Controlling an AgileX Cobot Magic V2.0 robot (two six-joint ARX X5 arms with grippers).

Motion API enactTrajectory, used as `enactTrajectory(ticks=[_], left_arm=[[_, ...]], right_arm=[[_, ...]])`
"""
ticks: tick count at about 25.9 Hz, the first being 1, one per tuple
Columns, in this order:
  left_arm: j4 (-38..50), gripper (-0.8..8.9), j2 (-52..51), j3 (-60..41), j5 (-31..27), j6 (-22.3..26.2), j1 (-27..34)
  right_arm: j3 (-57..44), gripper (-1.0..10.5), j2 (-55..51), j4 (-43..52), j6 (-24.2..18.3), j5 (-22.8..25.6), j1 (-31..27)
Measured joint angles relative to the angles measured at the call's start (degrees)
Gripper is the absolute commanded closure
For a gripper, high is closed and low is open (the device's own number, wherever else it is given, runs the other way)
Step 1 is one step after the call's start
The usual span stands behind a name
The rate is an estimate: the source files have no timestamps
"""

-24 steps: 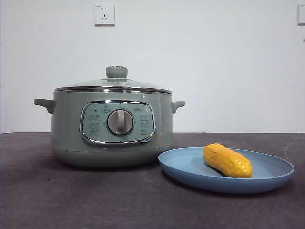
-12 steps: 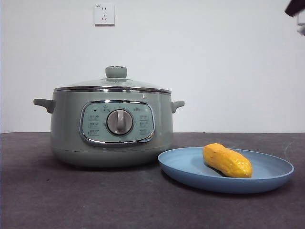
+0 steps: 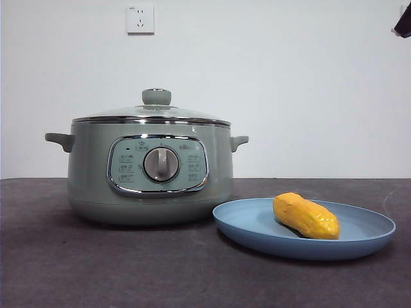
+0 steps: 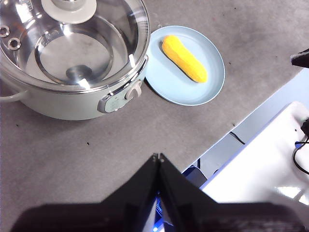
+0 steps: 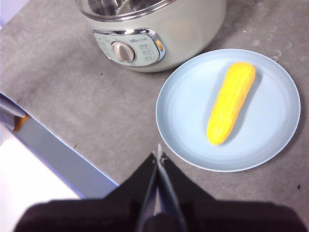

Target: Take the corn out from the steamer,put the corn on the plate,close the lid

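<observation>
Corn (image 3: 306, 216): stubby yellow-orange cob, bumpy, lying across the blue plate (image 3: 359, 244) at the steamer's (image 3: 90, 186) 4 o'clock on the counter (image 3: 96, 269). Lid (image 3: 157, 110) seated. Left claw (image 4: 158, 157) and right claw (image 5: 158, 156) both closed, empty, held high.

lid (image 3: 154, 112): clear glass, chrome rim | plate (image 3: 359, 240): matt | corn (image 3: 306, 216): bumpy

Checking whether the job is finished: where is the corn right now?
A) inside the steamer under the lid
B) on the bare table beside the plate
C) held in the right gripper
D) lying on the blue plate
D: the corn lies on the plate, beside the steamer, whose lid is on; neither gripper holds anything.
</observation>
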Motion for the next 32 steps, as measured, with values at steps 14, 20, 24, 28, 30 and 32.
enactTrajectory(ticks=[14, 20, 24, 28, 30, 32], left_arm=[[2.43, 8.17, 0.0, 0.0, -0.13, 1.27, 0.0], [22.08, 8.17, -3.5, -2.38, -0.79, 10.67, 5.01], [40.5, 8.17, -10.99, -10.56, 4.28, 14.51, 12.15], [55.91, 8.17, -20.02, -24.04, 4.96, 15.41, 19.23], [60.78, 8.17, -24.65, -31.17, 3.06, 15.45, 21.94], [64.0, 8.17, -29.42, -38.47, 0.46, 15.47, 23.87]], right_arm=[[0.0, 9.5, 0.0, -0.02, 0.0, 0.02, 0.0], [0.0, 9.5, 0.0, -0.02, 0.0, 0.0, 0.0], [0.0, 9.5, 0.0, -0.02, 0.0, 0.02, 0.0], [0.0, 9.5, 0.0, -0.04, 0.0, 0.02, 0.0], [0.0, 9.5, 0.0, -0.07, 0.0, 0.02, 0.0], [0.0, 9.5, 0.0, -0.07, 0.0, 0.04, 0.0]])
